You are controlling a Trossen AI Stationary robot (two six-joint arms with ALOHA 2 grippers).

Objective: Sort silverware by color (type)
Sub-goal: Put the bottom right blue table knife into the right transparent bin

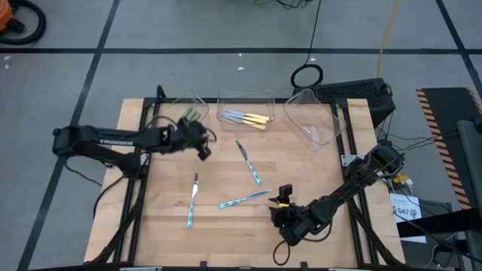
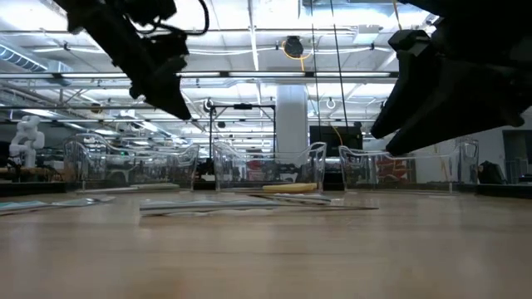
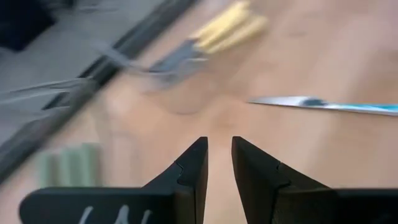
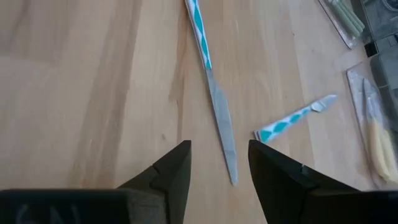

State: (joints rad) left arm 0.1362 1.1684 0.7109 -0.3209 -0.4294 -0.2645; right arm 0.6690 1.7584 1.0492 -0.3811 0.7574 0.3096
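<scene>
**Two arms over a table of part-sorted cutlery**

We see the left gripper (image 1: 203, 150) above the table's left part, just off the left clear tray (image 1: 184, 113). Its fingers (image 3: 193, 171) stand a narrow gap apart with nothing between them.

The right gripper (image 1: 282, 197) is near the table's front edge, right of centre. Its fingers (image 4: 171, 168) are spread wider, also empty. In the right wrist view a blue-handled knife (image 4: 214, 106) lies on the wood with its blade tip reaching in between the fingertips, not touching either one.

Three blue-handled pieces lie loose on the wooden table (image 1: 166, 218):
- that knife, front centre, just left of the right gripper;
- a second blue-handled utensil (image 1: 249, 162) in mid-table, slanted;
- a third blue-handled utensil (image 1: 193, 200) towards the left, nearly lengthwise front to back.

Trays stand along the far edge. The left tray holds green-handled utensils (image 1: 193, 114). The middle tray (image 1: 245, 96) holds yellow-handled utensils (image 1: 248, 118), handles towards the right. The right tray (image 1: 312, 117) is tilted; we cannot make out any contents.

In the low view both arms hang above the tabletop, clear of it.
</scene>
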